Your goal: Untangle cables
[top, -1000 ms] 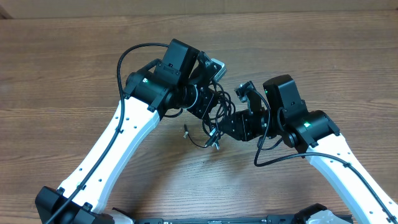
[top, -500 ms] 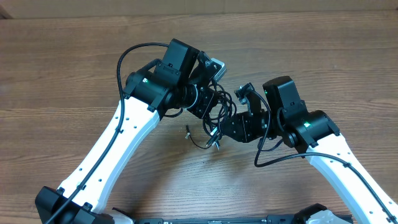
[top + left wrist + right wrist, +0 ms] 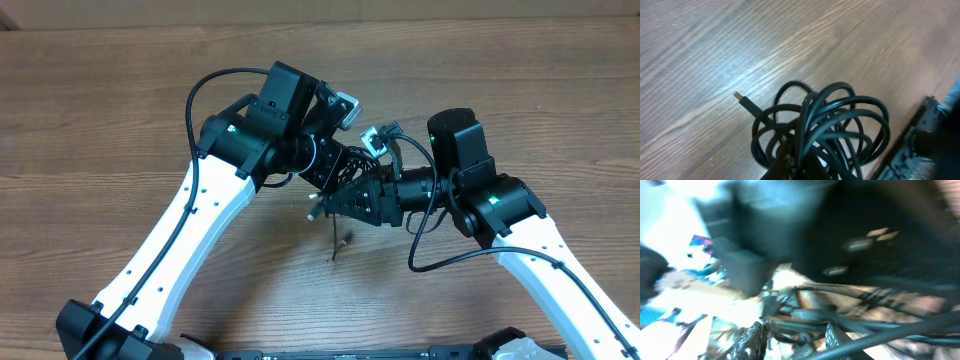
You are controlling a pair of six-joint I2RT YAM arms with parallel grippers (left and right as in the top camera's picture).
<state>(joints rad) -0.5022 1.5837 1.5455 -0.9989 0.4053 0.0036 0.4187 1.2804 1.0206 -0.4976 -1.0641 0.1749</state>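
The cables [image 3: 345,178] are a bundle of thin black loops held up between the two grippers. One strand hangs down above the table [image 3: 335,248], and a silvery plug [image 3: 313,206] sticks out on the left. In the left wrist view the loops [image 3: 825,125] fan out above my left gripper [image 3: 805,167], which is shut on them, and a plug end [image 3: 740,96] points up-left. My left gripper [image 3: 335,165] sits just above my right gripper [image 3: 335,202]. The right wrist view is blurred. It shows my right gripper [image 3: 794,332] among cable strands [image 3: 850,325].
The wooden table [image 3: 120,120] stretches all around. Thicker black arm wires [image 3: 195,95] [image 3: 440,260] loop over the left arm and below the right arm. The right gripper shows at the right edge of the left wrist view [image 3: 920,140].
My right gripper has turned and moved left into the cable bundle under the left gripper. The bundle has lifted, and a strand now hangs straight down.
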